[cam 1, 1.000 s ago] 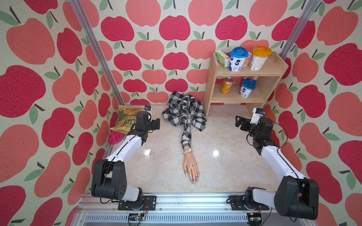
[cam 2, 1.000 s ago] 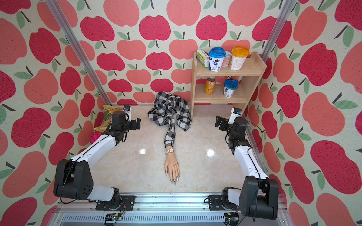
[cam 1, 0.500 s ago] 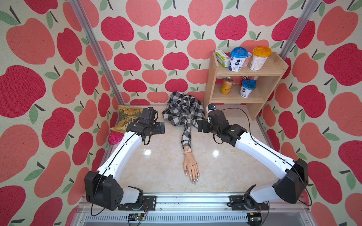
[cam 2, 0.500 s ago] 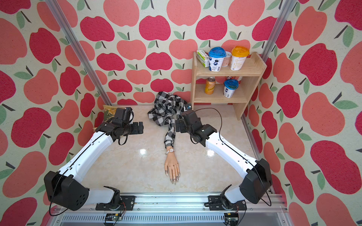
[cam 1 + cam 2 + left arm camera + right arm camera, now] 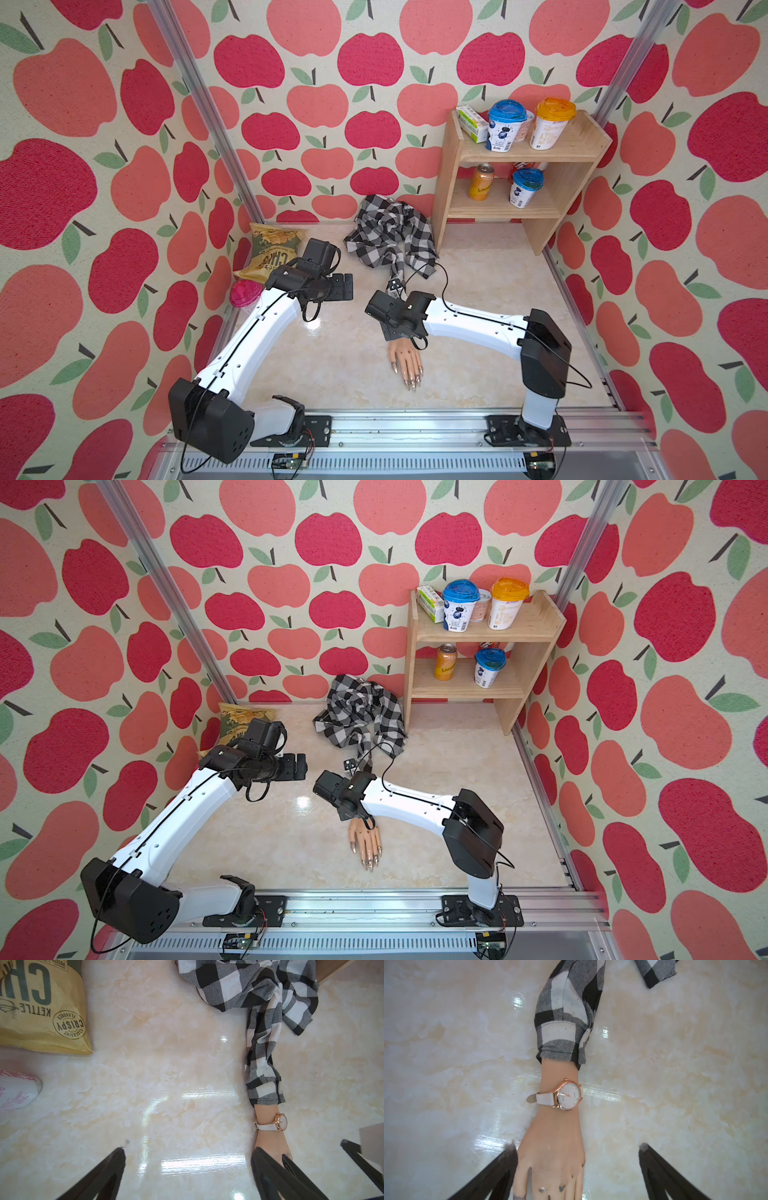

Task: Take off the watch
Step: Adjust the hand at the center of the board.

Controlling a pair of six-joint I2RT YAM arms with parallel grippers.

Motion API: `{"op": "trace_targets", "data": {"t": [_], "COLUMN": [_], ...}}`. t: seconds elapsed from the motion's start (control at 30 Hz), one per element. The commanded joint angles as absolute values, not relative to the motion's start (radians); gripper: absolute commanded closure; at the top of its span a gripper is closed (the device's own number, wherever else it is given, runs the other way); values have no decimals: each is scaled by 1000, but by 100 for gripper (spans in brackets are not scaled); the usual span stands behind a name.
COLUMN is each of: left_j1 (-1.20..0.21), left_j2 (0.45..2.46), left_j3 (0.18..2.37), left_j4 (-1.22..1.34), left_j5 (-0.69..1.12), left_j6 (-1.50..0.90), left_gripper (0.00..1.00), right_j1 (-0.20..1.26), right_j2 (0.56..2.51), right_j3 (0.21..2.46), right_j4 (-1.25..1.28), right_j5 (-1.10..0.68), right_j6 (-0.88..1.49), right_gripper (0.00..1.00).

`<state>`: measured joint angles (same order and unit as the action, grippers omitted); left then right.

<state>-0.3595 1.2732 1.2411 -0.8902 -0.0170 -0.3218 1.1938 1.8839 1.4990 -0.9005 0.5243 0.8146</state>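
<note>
Right gripper (image 5: 576, 1147) spread wide, straddling mannequin hand (image 5: 552, 1153), gripping nothing. Watch (image 5: 566, 1095) strapped on the wrist between hand and checked cuff (image 5: 560, 1043). In both top views the gripper covers it, just below frame centre. Left gripper (image 5: 189, 1149) spread, empty, left of centre.

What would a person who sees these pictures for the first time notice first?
Probably the loud apple wallpaper covering the walls. Next, the mannequin hand lying in the middle in a checked shirt sleeve, with the watch on its wrist. The right gripper hangs open above that hand, and a wooden shelf with cups stands in the far right corner.
</note>
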Motion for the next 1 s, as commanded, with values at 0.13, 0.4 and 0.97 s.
{"op": "trace_targets", "data": {"t": [0.13, 0.4, 0.97], "left_j1": [-317, -286, -284], "left_j2": [1221, 1214, 1224], "left_j3": [1213, 1179, 1158], "left_j4": [-909, -869, -838], "left_j5": [69, 133, 166], "left_j6": [-323, -310, -311], "left_gripper": [2, 2, 1], "right_j1": [1223, 1194, 1204], "right_j2": [2061, 2075, 2107], "right_j3": [1671, 1617, 1568], "right_j4": [-1004, -1028, -1014], "right_j5": [481, 462, 353], "right_j6": [927, 994, 1027], "right_gripper": [7, 10, 24]}}
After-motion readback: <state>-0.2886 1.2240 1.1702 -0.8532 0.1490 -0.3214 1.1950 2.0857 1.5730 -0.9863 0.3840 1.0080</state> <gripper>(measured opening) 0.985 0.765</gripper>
